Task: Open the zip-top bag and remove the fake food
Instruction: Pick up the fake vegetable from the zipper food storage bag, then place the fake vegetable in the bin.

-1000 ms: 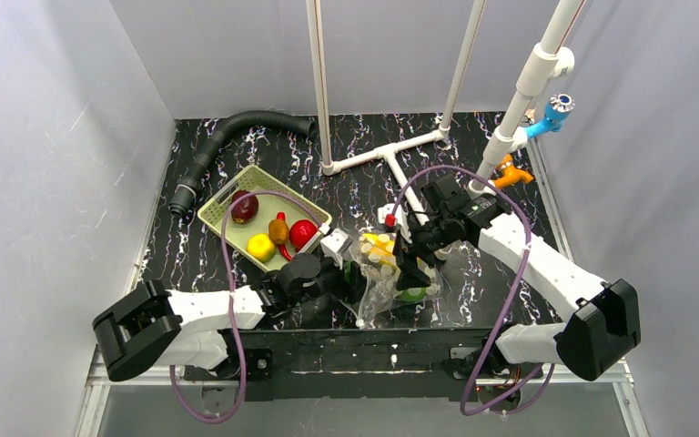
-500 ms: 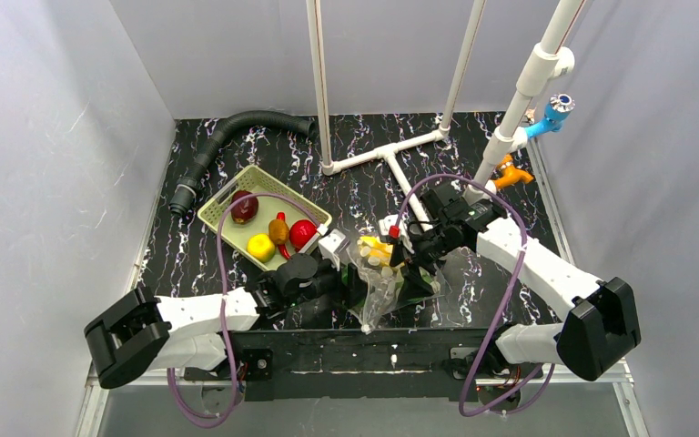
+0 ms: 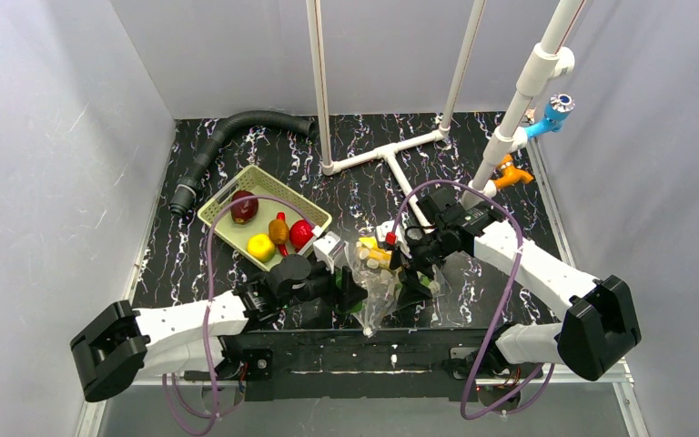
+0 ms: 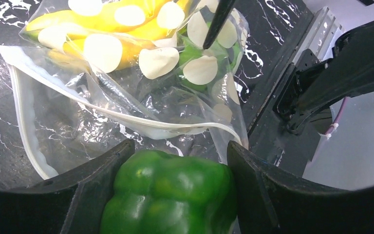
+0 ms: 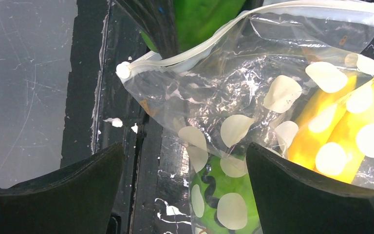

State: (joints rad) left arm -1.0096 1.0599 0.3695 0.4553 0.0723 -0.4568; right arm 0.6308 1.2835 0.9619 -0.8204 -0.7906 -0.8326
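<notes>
The zip-top bag (image 3: 379, 284) lies open near the table's front edge, clear with off-white dots (image 4: 102, 51) (image 5: 233, 83). A yellow banana (image 4: 141, 31) (image 5: 343, 129) and a green striped fruit (image 5: 224, 192) are inside it. My left gripper (image 3: 349, 289) (image 4: 180, 151) is shut on a green pepper (image 4: 170, 195) just outside the bag's mouth. My right gripper (image 3: 410, 269) (image 5: 185, 148) is open above the bag's far side. One of its fingers (image 4: 219, 22) touches the bag. A dark red fruit (image 3: 244, 208), a yellow one (image 3: 260, 246), an orange one (image 3: 278, 229) and a bright red one (image 3: 302, 234) lie in the basket.
The pale green basket (image 3: 221, 221) sits left of the bag. A black hose (image 3: 209, 150) lies at the back left. White pipes (image 3: 391, 155) stand at the back, with an orange clamp (image 3: 511, 173) and a blue fitting (image 3: 551, 114) at the right.
My left arm has swung out left and its gripper has edged toward the table's front at the bag's mouth. My right gripper has come down slightly over the bag, which is bunched narrower.
</notes>
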